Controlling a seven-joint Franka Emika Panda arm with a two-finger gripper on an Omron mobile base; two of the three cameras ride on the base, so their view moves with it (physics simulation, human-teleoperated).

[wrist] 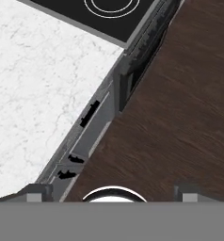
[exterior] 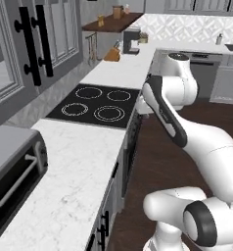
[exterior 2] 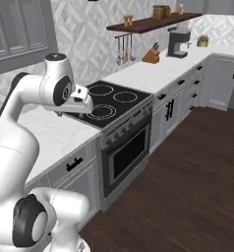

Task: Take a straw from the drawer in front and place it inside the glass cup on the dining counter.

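Note:
The drawer (exterior 2: 72,166) is a grey front panel with a black horizontal handle, under the marble worktop left of the oven, and it is closed. In the hand view the drawer (wrist: 96,123) runs diagonally below the worktop edge, its handle (wrist: 89,114) a short black bar. My gripper (wrist: 111,192) hangs above the worktop edge and the floor, looking down, its two dark fingertips (wrist: 36,192) far apart and nothing between them. My hand (exterior 2: 81,100) sits over the floor in front of the worktop. The straw, the glass cup and the dining counter are out of view.
A black cooktop (exterior 2: 106,102) with the oven (exterior 2: 126,153) below lies right of the drawer. A grey toaster oven (exterior: 13,169) stands on the near worktop. A coffee machine (exterior 2: 178,43) and knife block (exterior 2: 151,55) sit far along. Dark wood floor (exterior 2: 188,187) spreads to the right.

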